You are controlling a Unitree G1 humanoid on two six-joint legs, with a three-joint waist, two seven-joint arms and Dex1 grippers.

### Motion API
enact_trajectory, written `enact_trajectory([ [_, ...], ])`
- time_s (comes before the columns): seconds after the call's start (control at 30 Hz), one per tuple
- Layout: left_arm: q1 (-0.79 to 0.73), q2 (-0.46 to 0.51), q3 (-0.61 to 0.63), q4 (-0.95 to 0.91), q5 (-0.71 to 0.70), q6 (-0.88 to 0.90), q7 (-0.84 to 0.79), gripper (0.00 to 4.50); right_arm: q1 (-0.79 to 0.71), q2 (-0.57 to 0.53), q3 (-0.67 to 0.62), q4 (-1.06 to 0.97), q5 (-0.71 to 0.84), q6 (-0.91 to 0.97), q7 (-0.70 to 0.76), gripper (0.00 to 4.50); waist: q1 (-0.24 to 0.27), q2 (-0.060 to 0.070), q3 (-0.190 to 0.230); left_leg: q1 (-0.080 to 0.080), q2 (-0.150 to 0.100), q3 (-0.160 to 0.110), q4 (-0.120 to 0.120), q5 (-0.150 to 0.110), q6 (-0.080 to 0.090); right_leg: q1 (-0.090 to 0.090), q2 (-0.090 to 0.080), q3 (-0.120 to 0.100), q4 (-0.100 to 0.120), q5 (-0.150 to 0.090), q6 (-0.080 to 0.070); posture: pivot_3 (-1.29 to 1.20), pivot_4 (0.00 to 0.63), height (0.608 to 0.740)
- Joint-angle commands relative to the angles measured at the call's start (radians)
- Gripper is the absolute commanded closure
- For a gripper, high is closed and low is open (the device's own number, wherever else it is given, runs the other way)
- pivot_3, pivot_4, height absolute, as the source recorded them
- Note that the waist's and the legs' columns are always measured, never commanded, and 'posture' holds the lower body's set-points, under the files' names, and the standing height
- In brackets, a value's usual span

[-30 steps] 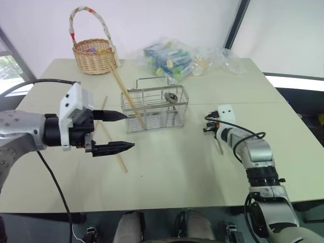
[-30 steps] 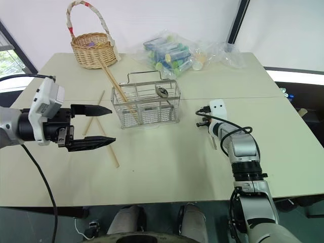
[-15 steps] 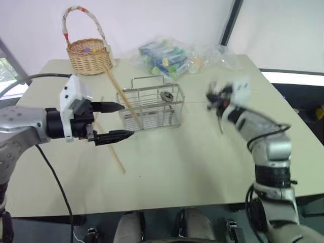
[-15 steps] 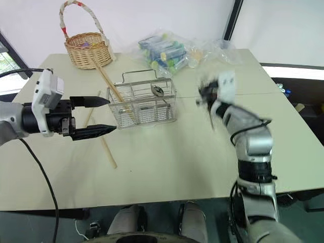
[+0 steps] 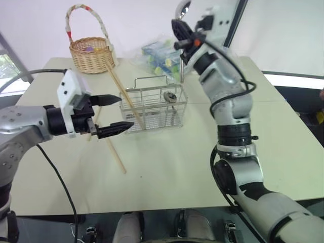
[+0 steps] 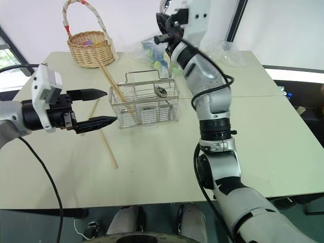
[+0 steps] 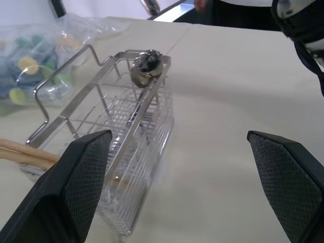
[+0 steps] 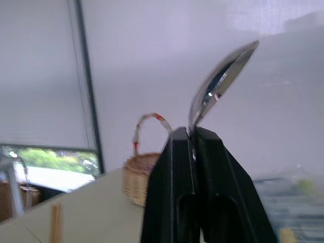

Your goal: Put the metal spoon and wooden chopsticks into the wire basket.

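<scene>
Spoon point(image 5: 181, 9) first: it's pinched by its handle in the clenched right gripper point(image 5: 183, 38), bowl up, held high above the far end of the wire basket point(image 5: 153, 108). The silver handle hangs down from the fingers toward the basket's far corner. To my eye the risk is the drop. The spoon is well above the rim, and if the fingers let go from there it could glance off the wire handle or the top rail and skitter onto the table point(image 5: 167, 167). A thin handle caught between two narrow fingers could also swivel as the arm comes down, so the tip might miss the opening.

Another spoon point(image 5: 169, 96) already leans inside the basket at that end, and two chopsticks point(image 5: 124, 98) stand slanting in the near-left part. A spoon landing on them could tip them out. Two more chopsticks lie loose on the table, to the left and front-left of the basket.

Left gripper point(image 5: 115, 114) hovers beside the basket, jaws spread wide and empty, close to the slanted sticks. If it reaches while the right arm descends, the two could knock each other or shove the light basket.
</scene>
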Motion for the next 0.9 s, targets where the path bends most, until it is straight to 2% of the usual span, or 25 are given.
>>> enact_trajectory([
  [0.03,0.014,0.018,0.077,-0.053,-0.035,0.019,0.031,0.00,-0.008,0.012,0.022,0.108,-0.059,-0.189,0.022,4.46,-0.003,0.000,0.000,-0.001,0.000,0.001,0.000,0.001,-0.002,0.000,0.000,0.000,0.000,0.000,0.000,0.00,0.150,0.627],
  [0.27,0.018,0.037,0.113,-0.071,-0.068,0.044,0.070,0.00,0.023,0.042,0.024,0.222,-0.074,-0.328,0.045,4.46,-0.002,0.000,0.000,-0.001,0.001,0.002,0.002,0.002,-0.003,-0.001,0.000,0.000,0.000,-0.001,0.001,0.00,0.150,0.627],
  [0.37,0.018,0.044,0.124,-0.077,-0.082,0.053,0.078,0.00,0.039,0.058,0.008,0.219,-0.046,-0.319,0.048,3.44,-0.002,0.000,0.000,-0.001,0.001,0.001,0.002,0.001,-0.002,-0.002,0.001,0.000,0.001,-0.001,0.001,0.00,0.150,0.627],
  [0.43,0.013,0.050,0.121,-0.073,-0.084,0.054,0.082,0.00,0.049,0.060,0.002,0.205,-0.042,-0.311,0.038,2.54,-0.002,0.000,0.000,-0.001,0.001,0.001,0.002,0.001,-0.001,-0.002,0.001,0.000,0.002,-0.001,0.000,0.00,0.150,0.627],
  [0.57,-0.006,0.058,0.109,-0.048,-0.091,0.048,0.078,0.00,0.073,0.047,-0.003,0.154,-0.049,-0.287,0.001,0.40,0.000,0.000,0.000,-0.001,0.001,0.001,0.002,0.001,-0.001,-0.002,0.001,0.000,0.002,-0.001,0.000,0.00,0.150,0.627],
  [0.6,-0.013,0.058,0.104,-0.039,-0.088,0.046,0.076,0.00,0.080,0.041,-0.005,0.137,-0.049,-0.277,-0.006,0.04,0.001,0.000,0.000,-0.002,0.001,0.001,0.002,0.001,-0.001,-0.002,0.001,0.000,0.002,-0.001,0.000,0.00,0.150,0.627],
  [0.73,-0.043,0.052,0.081,0.001,-0.067,0.033,0.069,0.00,0.105,-0.003,-0.019,0.039,-0.035,-0.210,-0.019,0.04,0.001,0.000,0.000,-0.002,0.001,0.001,0.002,0.001,-0.002,-0.002,0.001,0.000,0.002,-0.001,0.000,0.00,0.150,0.627],
  [0.9,-0.083,0.025,0.079,0.060,-0.050,0.028,0.106,0.00,0.088,-0.127,-0.070,-0.110,0.060,-0.035,0.035,0.04,0.002,0.000,0.000,-0.003,0.001,0.001,0.002,0.001,-0.002,-0.001,0.001,0.000,0.001,-0.001,0.000,0.00,0.150,0.627],
])
